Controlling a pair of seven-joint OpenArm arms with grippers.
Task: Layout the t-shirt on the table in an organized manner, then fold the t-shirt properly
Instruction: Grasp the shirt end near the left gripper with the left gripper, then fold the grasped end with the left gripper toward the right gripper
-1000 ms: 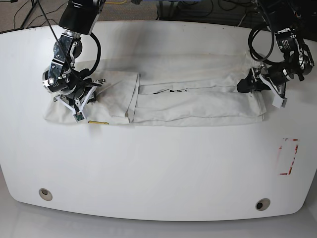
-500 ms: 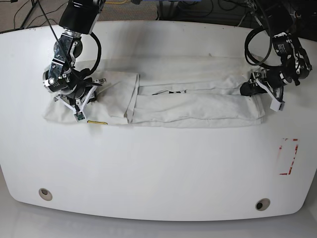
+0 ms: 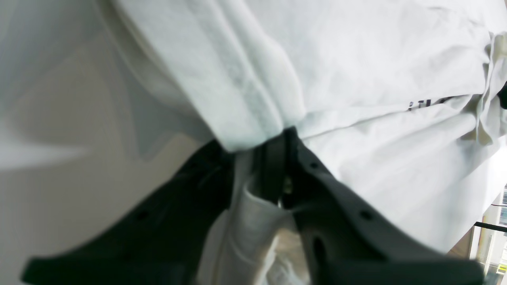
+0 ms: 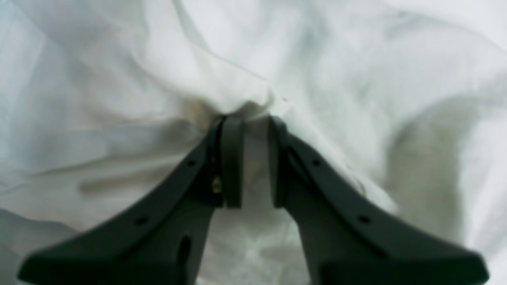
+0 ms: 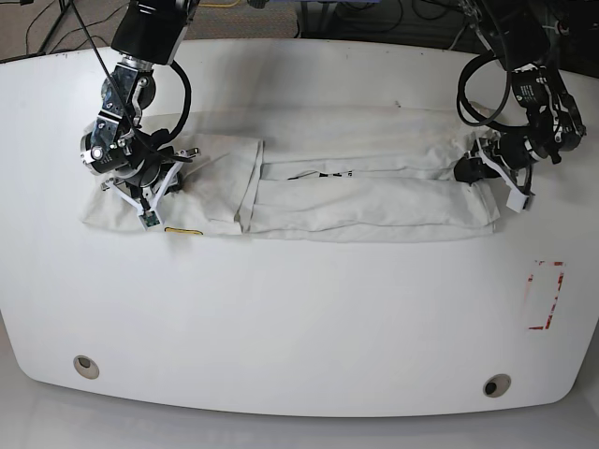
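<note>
The white t-shirt (image 5: pixel 374 201) lies as a long folded band across the far half of the table (image 5: pixel 299 318). A bit of black lettering (image 5: pixel 323 172) shows at its middle, and a small orange-yellow tag (image 5: pixel 184 228) sits at the near left edge. My left gripper (image 5: pixel 468 171) is at the band's right end. The left wrist view shows this gripper (image 3: pixel 263 158) shut on a thick fold of the t-shirt (image 3: pixel 356 79). My right gripper (image 5: pixel 157 190) presses on the left end. In the right wrist view it (image 4: pixel 249 126) is shut on a pinch of the t-shirt (image 4: pixel 336 79).
A red-outlined rectangle (image 5: pixel 546 295) marks the table near its right edge. Two round metal grommets (image 5: pixel 85 365) (image 5: pixel 496 384) sit near the front edge. Cables and dark floor lie beyond the far edge.
My left gripper has gone from open to shut on the t-shirt's right end and shifted slightly down. The right arm has not moved.
</note>
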